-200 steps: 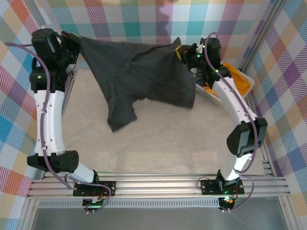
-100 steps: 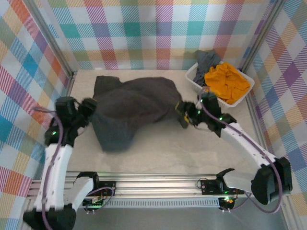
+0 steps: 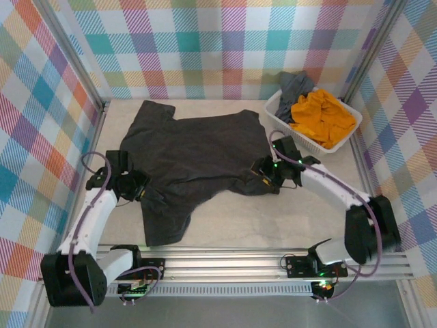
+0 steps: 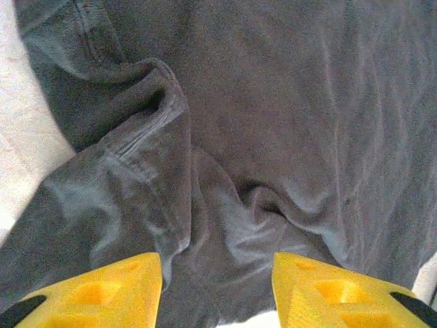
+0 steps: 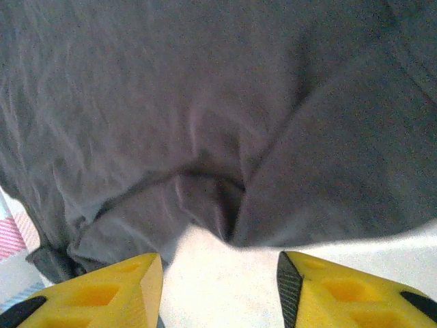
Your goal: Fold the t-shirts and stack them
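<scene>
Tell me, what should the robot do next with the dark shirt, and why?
Probably the right gripper should pinch the shirt at the puckered edge before it and tug it flat. The shirt lies spread out, the jaws are open, and that edge is bunched.

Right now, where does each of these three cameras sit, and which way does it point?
Top external: fixed above and behind the arms, looking down on the table. Both arms show, with the left hand and right hand at opposite sides of the charcoal t-shirt.
Left wrist: on the left arm's wrist, looking past its spread yellow fingers at crumpled shirt cloth.
Right wrist: on the right arm's wrist, looking past its spread yellow fingers at the shirt's edge and bare table.
Shared: all three see the charcoal t-shirt.
</scene>
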You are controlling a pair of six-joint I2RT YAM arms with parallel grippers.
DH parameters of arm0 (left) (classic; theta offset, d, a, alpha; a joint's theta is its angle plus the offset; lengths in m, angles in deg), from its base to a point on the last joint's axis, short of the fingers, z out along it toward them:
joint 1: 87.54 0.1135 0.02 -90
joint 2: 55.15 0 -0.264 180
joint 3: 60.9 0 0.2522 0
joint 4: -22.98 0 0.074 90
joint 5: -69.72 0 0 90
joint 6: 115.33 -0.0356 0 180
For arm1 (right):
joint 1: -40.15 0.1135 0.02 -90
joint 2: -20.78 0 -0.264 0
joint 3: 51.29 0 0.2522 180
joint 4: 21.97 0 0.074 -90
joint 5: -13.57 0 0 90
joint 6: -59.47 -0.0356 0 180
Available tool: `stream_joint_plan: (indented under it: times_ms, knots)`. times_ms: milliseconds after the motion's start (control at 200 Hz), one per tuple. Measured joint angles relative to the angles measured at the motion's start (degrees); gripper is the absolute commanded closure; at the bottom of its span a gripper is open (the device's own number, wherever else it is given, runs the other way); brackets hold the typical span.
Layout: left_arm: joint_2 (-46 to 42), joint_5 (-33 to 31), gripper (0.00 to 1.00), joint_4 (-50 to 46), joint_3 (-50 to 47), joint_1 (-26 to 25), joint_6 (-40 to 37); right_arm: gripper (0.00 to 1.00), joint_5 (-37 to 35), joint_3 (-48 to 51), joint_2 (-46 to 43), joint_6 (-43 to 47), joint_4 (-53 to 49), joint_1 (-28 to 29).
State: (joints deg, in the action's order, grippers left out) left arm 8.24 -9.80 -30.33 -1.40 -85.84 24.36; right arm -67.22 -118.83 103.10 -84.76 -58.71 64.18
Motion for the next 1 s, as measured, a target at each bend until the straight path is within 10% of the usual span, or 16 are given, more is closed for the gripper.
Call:
stream_joint_plan:
  times_ms: [270, 470, 1000]
  knots:
    - [16.8, 0.5, 0.65, 5.3, 3.8, -0.5, -1.1, 0.52, -5.6, -0.1, 3.1, 0.4, -1.6, -3.7]
    - [15.6, -0.7, 0.65, 5.1, 4.1, -0.5, -1.4, 0.50, -5.7, 11.0, -7.5, -4.9, -2.5, -10.2]
    - [6.6, 0.2, 0.65, 3.5, 2.0, -0.5, -2.8, 0.54, 3.9, 13.7, -0.7, 10.8, 6.9, -13.6]
